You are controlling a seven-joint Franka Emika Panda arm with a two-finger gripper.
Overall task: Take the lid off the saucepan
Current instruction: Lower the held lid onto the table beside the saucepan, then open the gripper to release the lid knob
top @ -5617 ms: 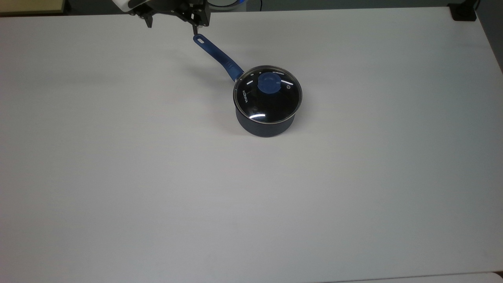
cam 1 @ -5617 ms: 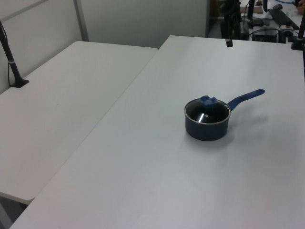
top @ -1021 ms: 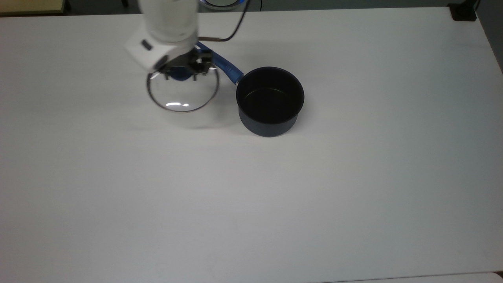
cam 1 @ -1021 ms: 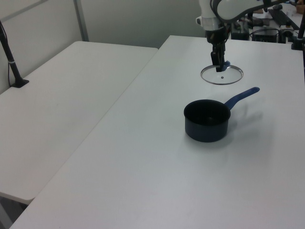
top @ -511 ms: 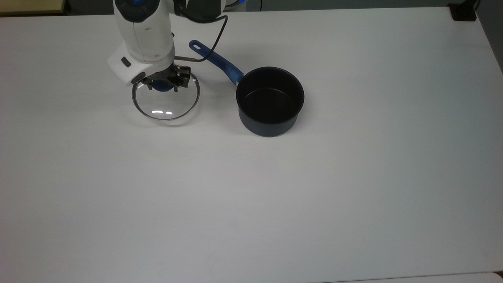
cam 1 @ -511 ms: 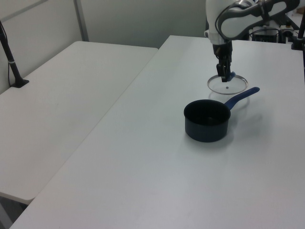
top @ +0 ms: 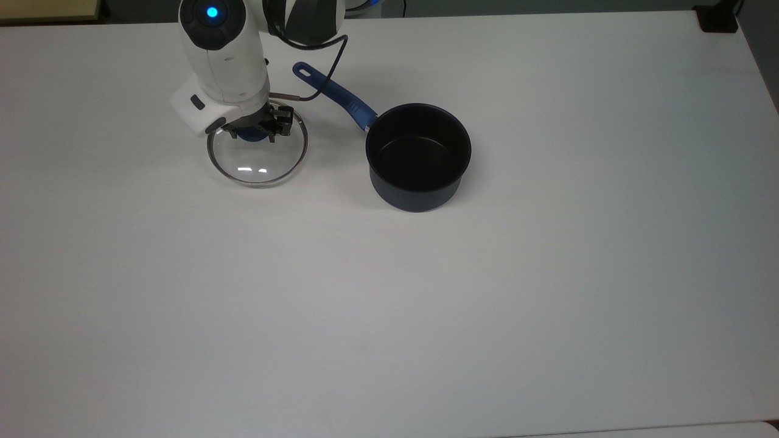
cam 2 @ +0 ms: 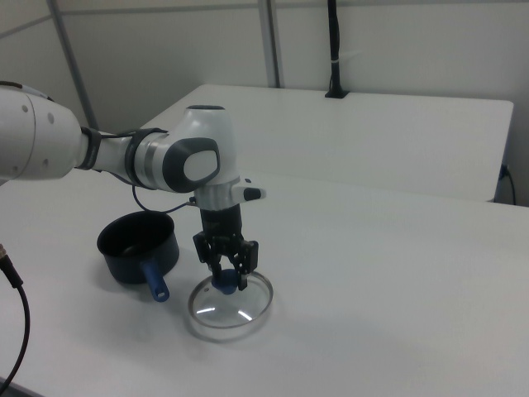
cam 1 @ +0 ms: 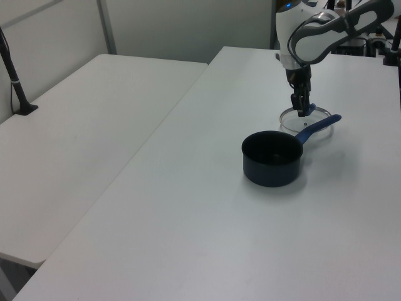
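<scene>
Pointing its long blue handle toward the top view's upper left, the saucepan sits uncovered on the white table, black inside showing. The handle runs on a diagonal from the pot's rim to an eyelet at the far end; in the right view the saucepan has that handle sticking out toward the camera and slightly to the right view's right.

The lid is off the pot and is held to the top view's left of it, apart from the pot body and just beside the handle. In the right view the lid looks tilted, its rim held slightly above the tabletop.

The arm comes in from the top view's upper edge, wrist turned straight down, a blue light glowing on its upper joint. The gripper hangs vertically over the lid's centre, its two black fingers pinching the blue knob between them. In the left view the gripper stands over the lid just behind the handle.

Around the pot the table is bare on every side, with broad open surface toward the top view's bottom and right. The table's far edge lies close behind the arm, and a second table adjoins in the left view.
</scene>
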